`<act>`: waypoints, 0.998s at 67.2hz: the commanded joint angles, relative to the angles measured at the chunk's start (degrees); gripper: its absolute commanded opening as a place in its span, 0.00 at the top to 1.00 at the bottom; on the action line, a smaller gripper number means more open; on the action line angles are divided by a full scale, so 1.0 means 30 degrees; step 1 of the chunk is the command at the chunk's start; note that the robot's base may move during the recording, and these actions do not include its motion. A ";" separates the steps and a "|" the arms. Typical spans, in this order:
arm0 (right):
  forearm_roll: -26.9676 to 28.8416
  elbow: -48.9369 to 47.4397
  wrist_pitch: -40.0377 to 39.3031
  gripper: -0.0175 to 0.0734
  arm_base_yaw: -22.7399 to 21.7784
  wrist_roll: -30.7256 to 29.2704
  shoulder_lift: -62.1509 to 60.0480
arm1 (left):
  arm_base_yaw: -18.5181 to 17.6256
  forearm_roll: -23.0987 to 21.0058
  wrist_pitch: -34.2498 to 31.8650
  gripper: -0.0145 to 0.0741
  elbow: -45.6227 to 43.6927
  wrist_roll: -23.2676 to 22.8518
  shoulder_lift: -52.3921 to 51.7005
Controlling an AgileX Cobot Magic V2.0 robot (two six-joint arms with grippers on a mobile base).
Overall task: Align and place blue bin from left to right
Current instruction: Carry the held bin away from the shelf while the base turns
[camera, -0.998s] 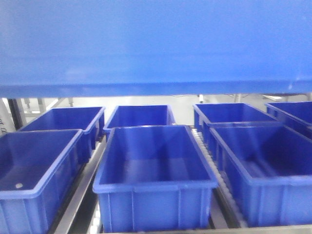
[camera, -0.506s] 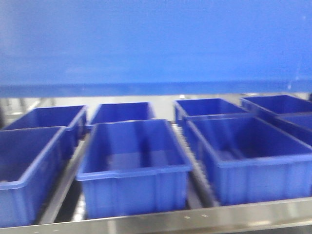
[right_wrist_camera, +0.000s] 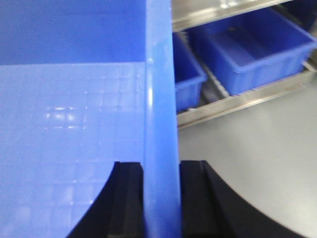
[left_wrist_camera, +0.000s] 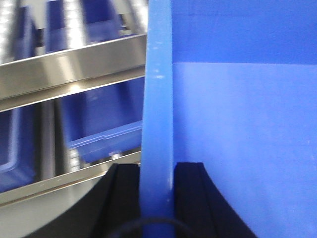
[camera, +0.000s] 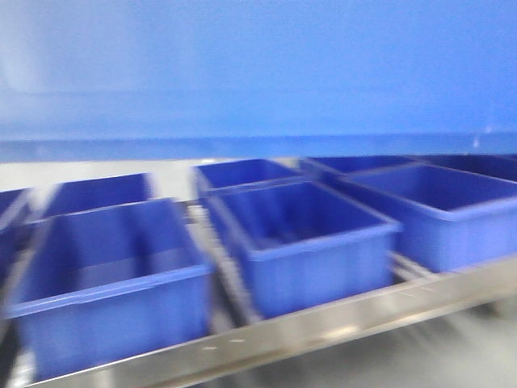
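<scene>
Matte black left fingers [left_wrist_camera: 190, 193] and right fingers [right_wrist_camera: 130, 198], flat-faced with outward-curving bases; thin dark cable [left_wrist_camera: 157, 219] by the left pair

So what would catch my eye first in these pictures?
First, the big blue bin, so close to the front camera that its smooth side fills the upper half of that view. In the wrist views, the left gripper and right gripper each pinch its thick rim. Below it, rows of darker blue bins sit open-topped on a rack behind a shiny metal rail.
</scene>
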 commanded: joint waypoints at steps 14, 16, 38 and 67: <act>-0.0577 -0.0157 -0.1818 0.88 0.0117 -0.0012 -0.0274 | -0.0212 0.0588 -0.1414 0.96 -0.0160 -0.0103 -0.0198; -0.0577 -0.0157 -0.1818 0.88 0.0117 -0.0012 -0.0274 | -0.0212 0.0588 -0.1414 0.96 -0.0160 -0.0103 -0.0198; -0.0577 -0.0157 -0.1818 0.88 0.0117 -0.0012 -0.0274 | -0.0212 0.0588 -0.1414 0.96 -0.0160 -0.0103 -0.0198; -0.0577 -0.0157 -0.1818 0.88 0.0117 -0.0012 -0.0274 | -0.0212 0.0588 -0.1414 0.96 -0.0160 -0.0103 -0.0198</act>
